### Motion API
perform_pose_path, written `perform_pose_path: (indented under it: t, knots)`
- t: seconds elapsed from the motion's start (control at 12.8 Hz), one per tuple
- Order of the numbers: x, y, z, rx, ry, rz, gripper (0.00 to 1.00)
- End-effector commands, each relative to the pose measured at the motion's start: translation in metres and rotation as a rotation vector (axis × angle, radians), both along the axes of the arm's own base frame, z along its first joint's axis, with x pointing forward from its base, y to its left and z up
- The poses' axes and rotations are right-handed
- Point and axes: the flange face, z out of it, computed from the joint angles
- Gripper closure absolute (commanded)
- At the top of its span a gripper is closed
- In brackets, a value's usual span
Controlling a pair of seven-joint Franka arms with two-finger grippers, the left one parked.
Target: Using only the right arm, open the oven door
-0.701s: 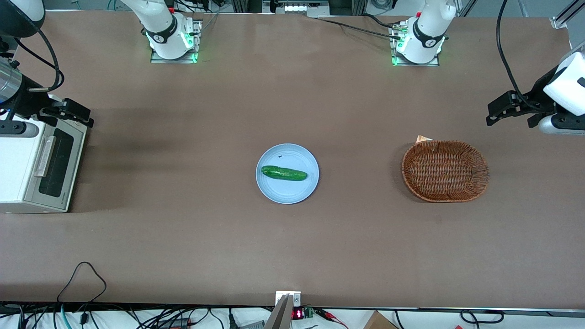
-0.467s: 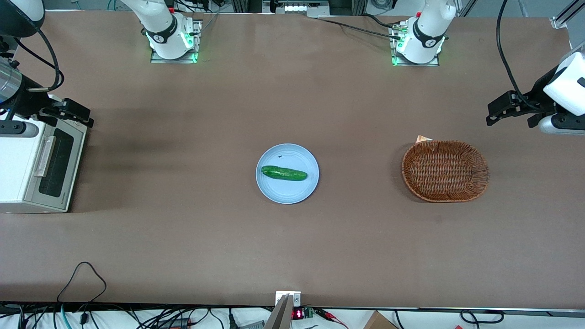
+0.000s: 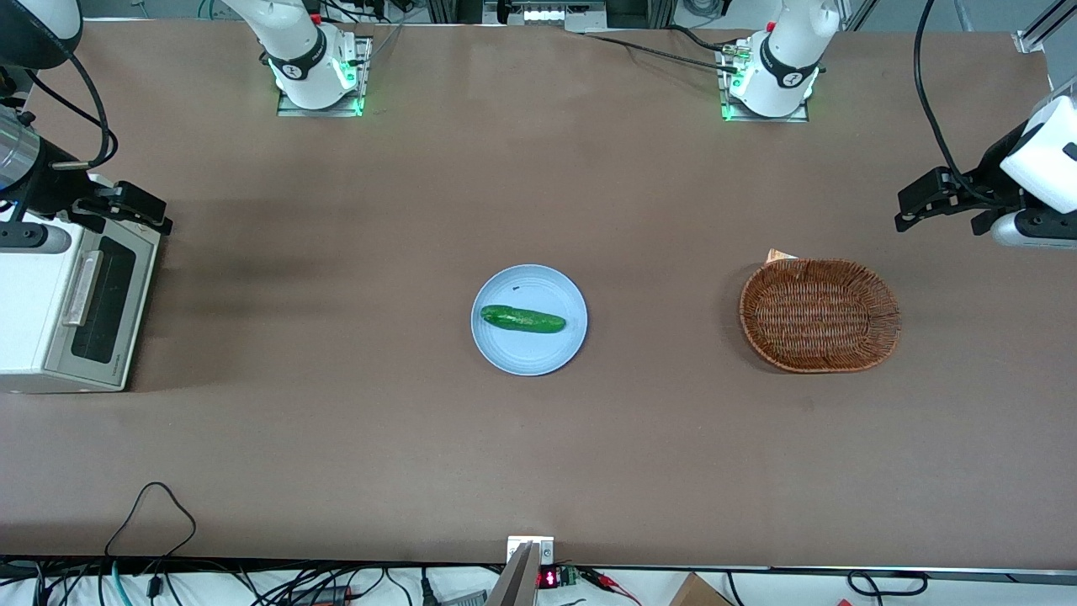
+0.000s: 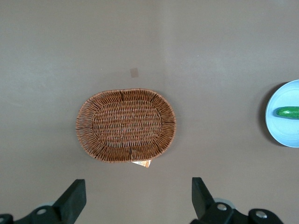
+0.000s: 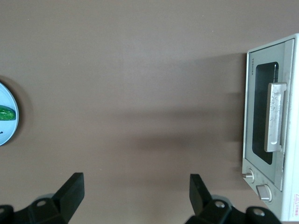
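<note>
The end effector is hanging wide open and holding nothing, just past the 12 o'clock corner of the shut oven door, whose stiff, probably slippery silver handle looks best to grab.

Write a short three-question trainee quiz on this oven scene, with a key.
1. True or false: the oven door is shut.
2. What lies on the blue plate? A) cucumber B) bread C) nothing
3. Where is the right arm's pincer, and are its fingers spread or closed?

Key: 1. True; the door sits flush against the oven. 2. A. 3. Above the table, nearer to the front camera than the oven, touching nothing; fingers spread.
</note>
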Motion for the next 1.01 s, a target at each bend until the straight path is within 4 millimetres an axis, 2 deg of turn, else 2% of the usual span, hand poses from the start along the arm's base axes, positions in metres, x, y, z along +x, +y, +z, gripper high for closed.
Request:
perform_pose_path:
  t: [0.0, 0.93]
  knots:
    - [0.0024, -0.0010, 0.0049, -0.008, 0.006, 0.005, 0.00]
    - [0.0008, -0.0045, 0.0049, -0.009, 0.015, 0.006, 0.00]
